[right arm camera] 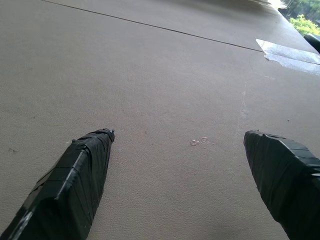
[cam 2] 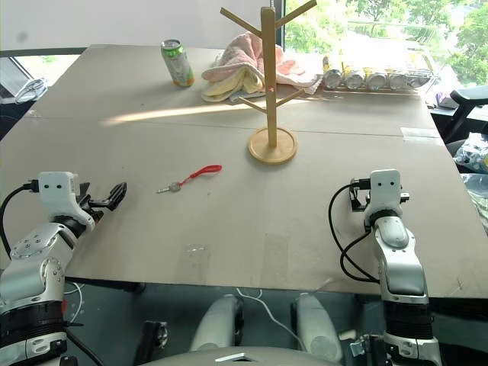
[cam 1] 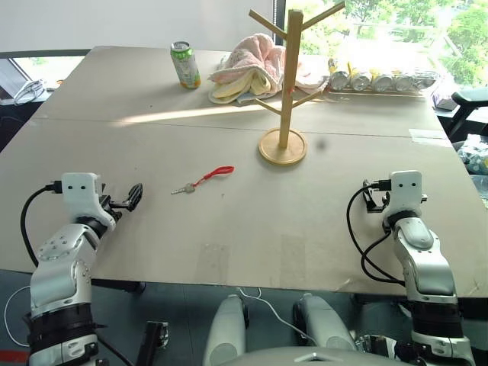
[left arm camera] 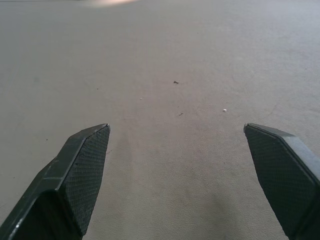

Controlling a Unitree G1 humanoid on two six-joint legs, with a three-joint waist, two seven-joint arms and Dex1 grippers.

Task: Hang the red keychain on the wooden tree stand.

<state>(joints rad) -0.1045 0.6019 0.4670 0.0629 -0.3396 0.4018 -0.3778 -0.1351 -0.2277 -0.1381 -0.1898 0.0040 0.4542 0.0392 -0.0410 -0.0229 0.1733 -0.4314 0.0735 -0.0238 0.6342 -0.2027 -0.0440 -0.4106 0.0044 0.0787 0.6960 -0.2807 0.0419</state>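
Note:
The red keychain lies flat on the table, its small silver key at the end nearer my left arm. Behind it and to the right stands the wooden tree stand, upright on its round base. My left gripper hovers near the front left of the table, open and empty, a short way left of the key. The left wrist view shows its fingers wide apart over bare tabletop. My right gripper is open and empty over the front right of the table, well right of the keychain.
A green soda can stands at the back left of the stand. A pink and yellow towel lies bunched behind the stand. Several cans lie in a row at the back right. The table's front edge runs beneath both arms.

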